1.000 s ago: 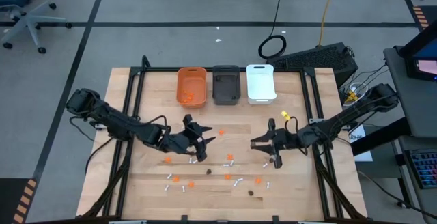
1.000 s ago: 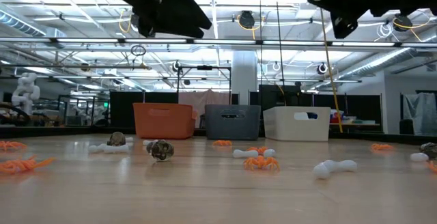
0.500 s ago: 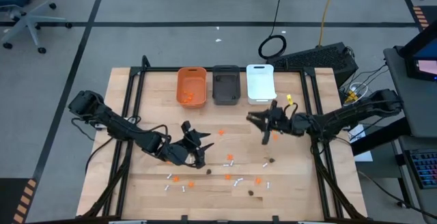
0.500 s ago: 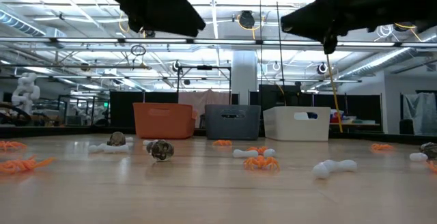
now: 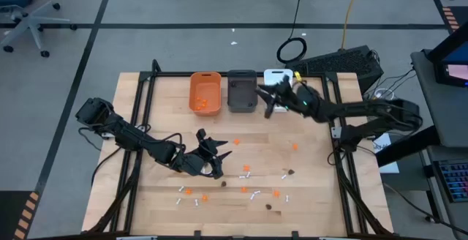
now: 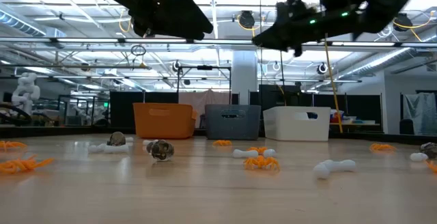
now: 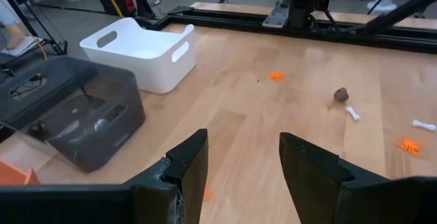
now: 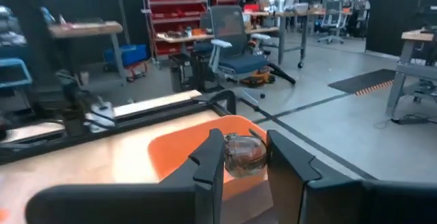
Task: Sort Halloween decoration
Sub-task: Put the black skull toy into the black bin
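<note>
Left gripper barely shifted over the last second: it eased slightly toward the near edge and hung over the tabletop left of centre, jaws released, nothing between them. In the left wrist view the open fingers framed bare wood, with the dark grey bin and white bin beyond. No pick was under way on that side.

Loose pieces stayed put along the near half of the tabletop: orange blobs, white sticks and a dark lump right of centre. Orange bin at the far edge already held some orange pieces.

The real change was on the right. Right gripper swung from right of centre over the tabletop up to the far edge, ending between the dark grey bin and the white bin. Jaws were clenched on a dark brown lump, seated squarely between the two fingers in the right wrist view, with the orange bin showing behind it.

My read: carry nearly done, drop into the dark grey bin due next. Plenty of pieces left to sort.
</note>
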`<action>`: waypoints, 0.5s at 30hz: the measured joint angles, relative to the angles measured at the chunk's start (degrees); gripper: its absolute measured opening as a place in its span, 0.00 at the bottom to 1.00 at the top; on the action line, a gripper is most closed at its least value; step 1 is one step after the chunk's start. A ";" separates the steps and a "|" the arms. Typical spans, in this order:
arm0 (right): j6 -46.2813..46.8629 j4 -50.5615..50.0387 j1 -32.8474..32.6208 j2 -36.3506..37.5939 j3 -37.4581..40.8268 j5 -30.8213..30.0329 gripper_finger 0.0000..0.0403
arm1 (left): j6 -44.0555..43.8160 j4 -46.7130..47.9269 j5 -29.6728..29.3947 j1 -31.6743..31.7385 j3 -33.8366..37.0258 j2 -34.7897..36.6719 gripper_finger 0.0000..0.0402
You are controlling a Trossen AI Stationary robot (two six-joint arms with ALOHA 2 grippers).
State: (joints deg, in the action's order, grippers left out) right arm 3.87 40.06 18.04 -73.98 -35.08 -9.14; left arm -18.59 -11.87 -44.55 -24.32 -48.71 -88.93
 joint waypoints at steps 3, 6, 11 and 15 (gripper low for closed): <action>-0.09 -3.89 4.24 -5.77 -5.20 3.42 0.16 | -0.41 -0.23 0.04 -0.02 0.00 0.00 0.45; -0.25 -7.39 7.01 -12.00 -9.20 5.05 0.16 | -0.59 -0.25 0.09 -0.04 0.00 0.00 0.45; 0.05 -8.86 9.11 -21.46 -12.79 8.43 0.16 | -0.63 -0.74 0.16 -0.20 0.00 -0.02 0.45; 0.06 -8.69 9.33 -25.64 -13.97 9.40 0.16 | -0.61 -1.10 0.58 -0.20 0.00 -0.01 0.45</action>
State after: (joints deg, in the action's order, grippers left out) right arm 3.93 31.37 27.38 -99.62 -49.05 0.25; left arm -19.20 -12.97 -43.98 -24.51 -48.71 -88.94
